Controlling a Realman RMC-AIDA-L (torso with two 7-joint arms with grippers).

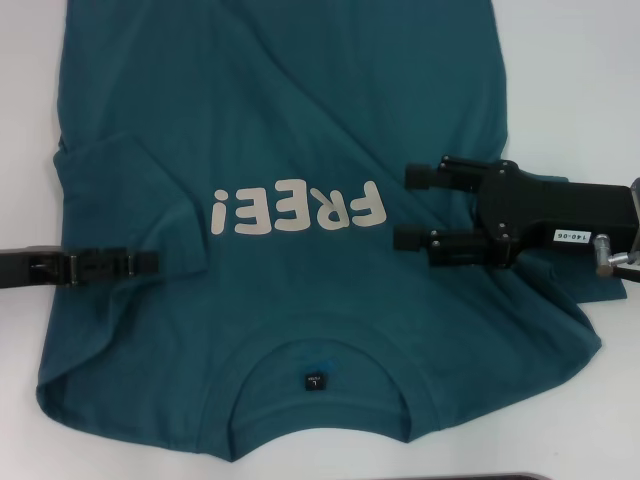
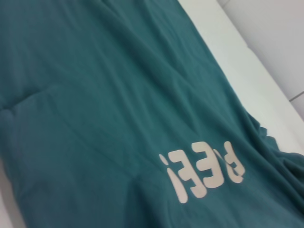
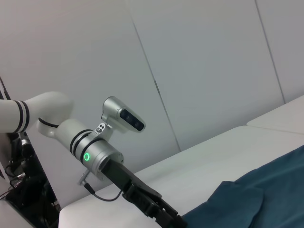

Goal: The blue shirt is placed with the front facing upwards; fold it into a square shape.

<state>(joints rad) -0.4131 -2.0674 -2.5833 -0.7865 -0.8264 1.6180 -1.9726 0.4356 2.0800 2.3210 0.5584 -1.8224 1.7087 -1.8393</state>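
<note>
1. White table [image 1: 560, 60]: fills the head view and carries everything else. Bare surface shows along both sides of the cloth.
2. Blue shirt [image 1: 290, 120]: spread flat across the middle of the table, print side up. Collar end lies nearest the robot, hem end runs off the far edge of the view. The left sleeve is folded in over the body; soft creases run across the chest.
3. Right gripper [image 1: 402, 207]: comes in from the right edge and sits above the shirt's right side, just beside the end of the print. Its two black fingers are spread apart with nothing between them; teal cloth shows in the gap.
4. Left gripper [image 1: 150, 263]: reaches in from the left edge at the folded sleeve, its tip over the cloth. Fingers look edge-on, and whether they pinch fabric cannot be told. The right wrist view shows the same arm low at the shirt's edge.
5. "FREE!" print [image 1: 298, 209]: off-white letters on the chest, upside down from the head view.
6. Ribbed collar [image 1: 320, 352]: a curved band near the robot.
7. Black neck label [image 1: 315, 381]: small, inside the collar.
</note>
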